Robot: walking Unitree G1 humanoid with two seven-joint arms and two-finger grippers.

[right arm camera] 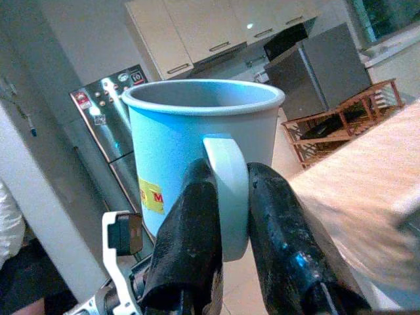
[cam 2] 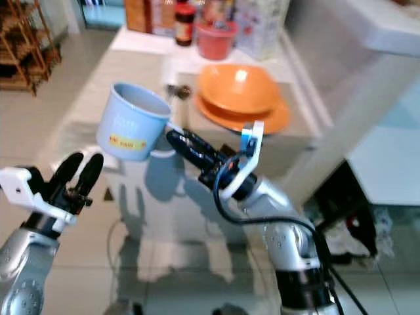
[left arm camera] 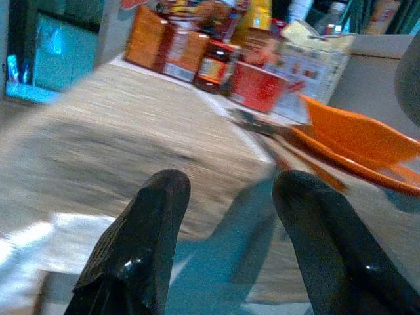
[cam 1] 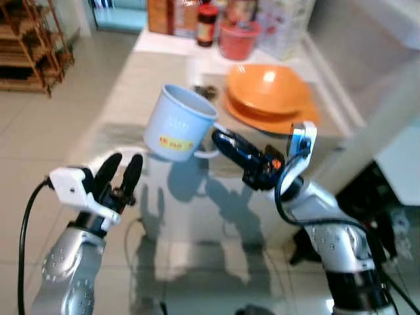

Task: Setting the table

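One mug [cam 1: 176, 125] in transit: right tool [cam 1: 226, 143] pinches handle, mug tilted in air above table's [cam 1: 131, 85] near edge. Left tool [cam 1: 121, 169] spread, empty, near same edge. Orange plates [cam 1: 269, 92] toward far right corner. Next: level mug, lower onto bare tabletop, release.

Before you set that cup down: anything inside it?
The light blue cup, held by its handle in the right gripper, tilts away from the camera. The visible inner wall looks bare, but the bottom is hidden by the near wall.
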